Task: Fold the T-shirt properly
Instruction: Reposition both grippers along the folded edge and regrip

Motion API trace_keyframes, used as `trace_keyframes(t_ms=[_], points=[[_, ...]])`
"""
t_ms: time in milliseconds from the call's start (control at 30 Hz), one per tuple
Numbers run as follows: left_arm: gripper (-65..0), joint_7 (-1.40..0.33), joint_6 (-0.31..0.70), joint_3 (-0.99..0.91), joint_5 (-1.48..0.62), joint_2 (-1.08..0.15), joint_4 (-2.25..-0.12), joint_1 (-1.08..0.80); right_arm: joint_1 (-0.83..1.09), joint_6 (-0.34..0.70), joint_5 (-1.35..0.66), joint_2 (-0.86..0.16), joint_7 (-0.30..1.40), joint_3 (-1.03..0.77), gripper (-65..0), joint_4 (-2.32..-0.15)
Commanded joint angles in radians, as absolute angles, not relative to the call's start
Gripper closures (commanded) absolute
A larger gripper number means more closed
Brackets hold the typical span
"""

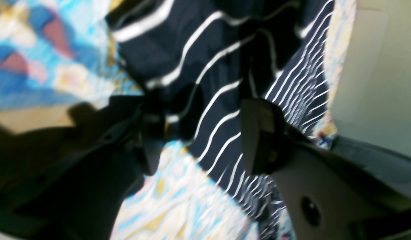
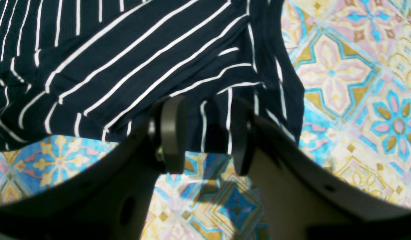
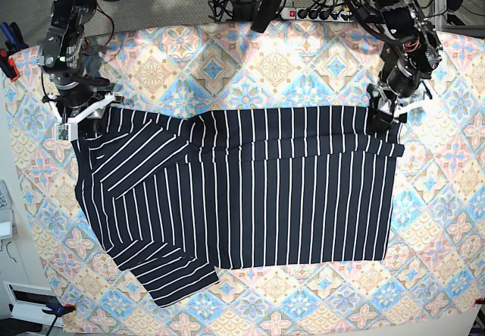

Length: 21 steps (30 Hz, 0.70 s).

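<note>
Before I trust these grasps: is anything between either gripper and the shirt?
Nothing visible. The left gripper straddles an edge of the striped shirt and the right gripper hovers above another, jaws apart, with only the patterned tablecloth underneath.

Both arms reach down from the far side, well apart. Left gripper: jaws parted, fingers straddling striped cloth. Right gripper: jaws parted, fingers hovering above a cloth edge.
</note>
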<state>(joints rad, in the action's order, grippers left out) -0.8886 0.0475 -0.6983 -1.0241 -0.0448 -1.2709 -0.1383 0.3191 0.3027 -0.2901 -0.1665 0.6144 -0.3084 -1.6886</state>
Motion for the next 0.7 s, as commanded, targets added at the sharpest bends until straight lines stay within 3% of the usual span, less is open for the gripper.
trace_keyframes(t_ms=[0,133,333,467,667], points=[[-35.5,-0.892,0.031,-0.694,-0.993,-0.050,-1.253,-0.119,0.314,0.302,-0.298,-0.177,0.593,-0.314,-21.4,-1.707],[-31.9,-0.898,0.031,-0.691,-0.960,-0.050,-1.211,-0.070,0.314,0.302,-0.298,-0.177,0.601,-0.317,-21.4,-1.707],[0.0,-0.901,0.033,-0.688,-0.961,-0.048,-1.213,-0.065,0.346,0.302,-0.302,-0.176,0.602,-0.320,-21.8,-1.705],[0.0,-0.901,0.033,-0.688,-0.960,-0.050,-1.213,-0.067,0.346,0.302,-0.329,-0.137,0.604,-0.348,-22.6,-1.702],[0.0,-0.901,0.033,-0.688,-0.960,-0.051,-1.213,-0.067,0.292,0.302,-0.542,-0.102,0.717,-0.539,-32.8,-1.586]])
